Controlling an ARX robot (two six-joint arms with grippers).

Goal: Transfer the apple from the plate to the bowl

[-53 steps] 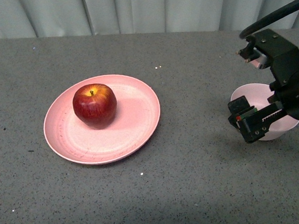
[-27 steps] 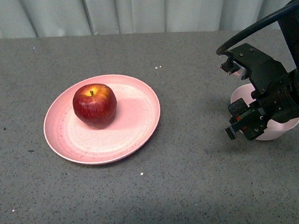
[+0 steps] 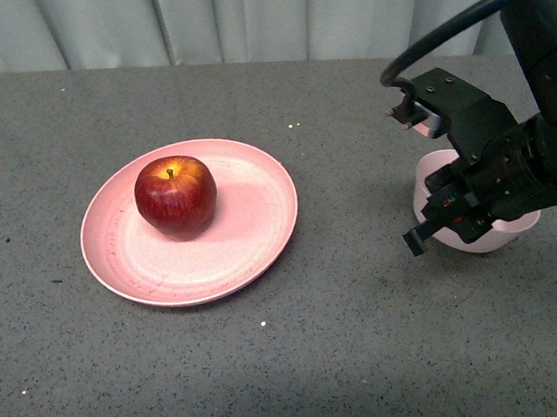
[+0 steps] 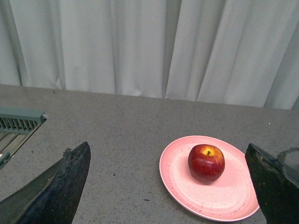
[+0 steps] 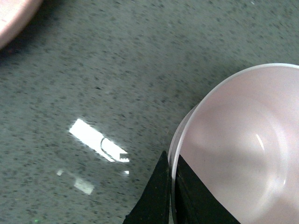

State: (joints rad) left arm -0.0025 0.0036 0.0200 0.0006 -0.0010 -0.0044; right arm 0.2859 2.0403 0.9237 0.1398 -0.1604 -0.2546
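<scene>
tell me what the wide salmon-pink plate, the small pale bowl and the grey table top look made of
Wide salmon-pink plate: probably plastic or melamine; matte, faintly speckled.
Small pale bowl: plastic or glazed ceramic; smooth, soft highlight inside.
Grey table top: speckled stone-look surface, maybe laminate; slightly glossy, it reflects a light.

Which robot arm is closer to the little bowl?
Right. The right gripper is right at the bowl, with both fingers shut on its rim. The left gripper faces the apple on the plate, with no bowl in its view.
</scene>
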